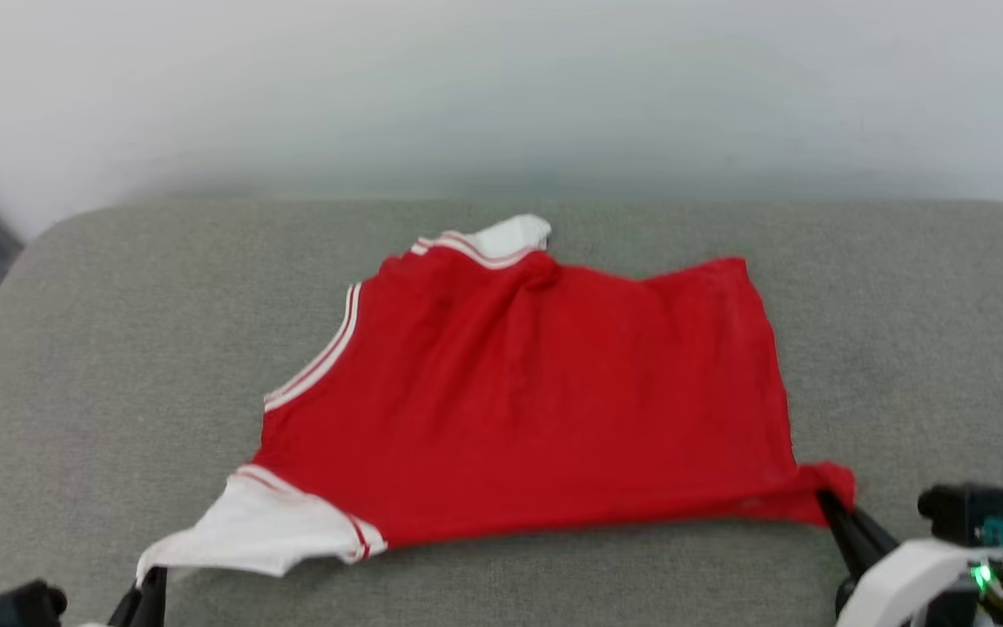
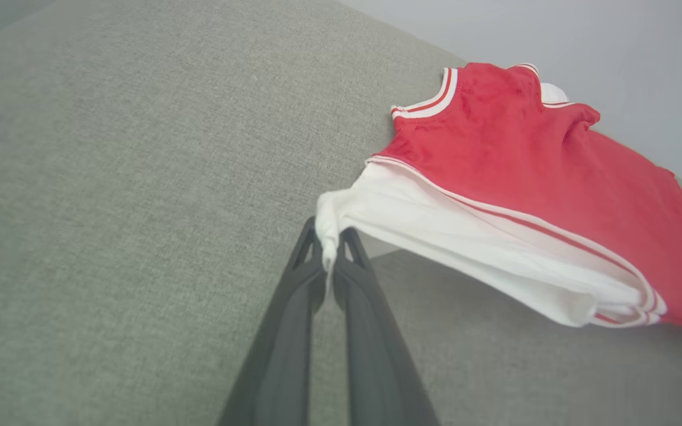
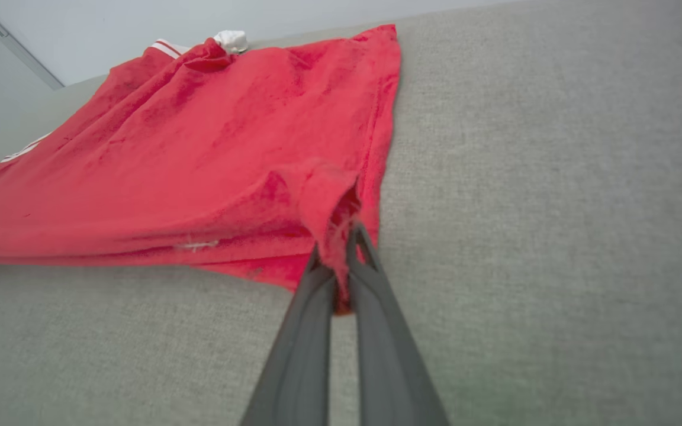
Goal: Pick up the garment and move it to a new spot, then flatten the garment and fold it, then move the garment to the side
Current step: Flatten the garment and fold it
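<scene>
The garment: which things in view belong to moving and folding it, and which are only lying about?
Belonging to the job:
- garment
- left gripper, shut on its white sleeve
- right gripper, shut on a red corner

Not part of it:
- grey surface under the garment
- pale wall behind

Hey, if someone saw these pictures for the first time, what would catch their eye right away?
The bright red garment stands out, spread across the middle of the grey fabric surface. At its near-left end, the left gripper is shut on the tip of the white sleeve. At the near-right end, the right gripper is shut on a red hem corner.
</scene>
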